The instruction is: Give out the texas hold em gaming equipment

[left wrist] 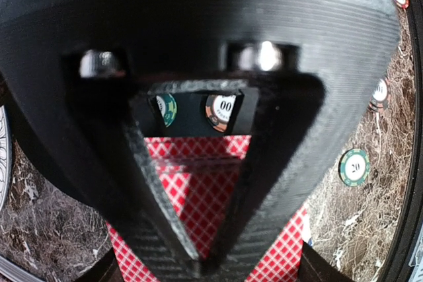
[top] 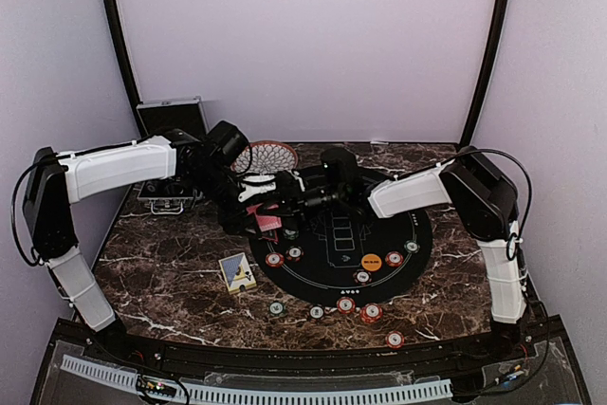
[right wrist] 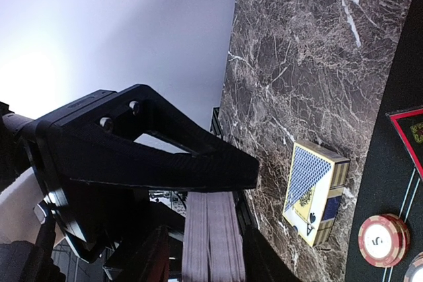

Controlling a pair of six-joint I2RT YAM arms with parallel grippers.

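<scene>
Red-backed playing cards (left wrist: 211, 183): one stack, held above the far left part of the black round mat (top: 313, 277), where the two arms' ends meet.

Left gripper (left wrist: 195, 265): jaws clamped on the stack. In its wrist view one tapered black finger is seen over the diamond-patterned backs.

Right gripper (top: 277, 198): set against the same stack from the right. In its wrist view the stack is seen edge-on just under the upper finger (right wrist: 165, 156), and a gap is seen between the fingers. Whether the stack is gripped by this claw cannot be told.

Poker chips (top: 395, 258): round, striped, red and greenish. Several are laid flat on the mat, some at its left side and some at its right.

Orange button (top: 372, 261): laid on the mat among the right-hand chips.

Further chips (top: 371, 312): laid in a loose row along the mat's near rim, with one red chip (top: 395, 339) set apart on the marble table (top: 171, 282), nearest the arms' bases.

Red triangle marker (right wrist: 413, 133): seen on the mat, cut off by the edge of the right wrist view.

Blue-patterned card box (top: 237, 272): laid flat on the marble, just left of the mat.

Patterned round bowl (top: 266, 156): placed behind the grippers, near the far edge.

Silver-edged black case (top: 171, 116): placed at the far left corner, by the wall.
</scene>
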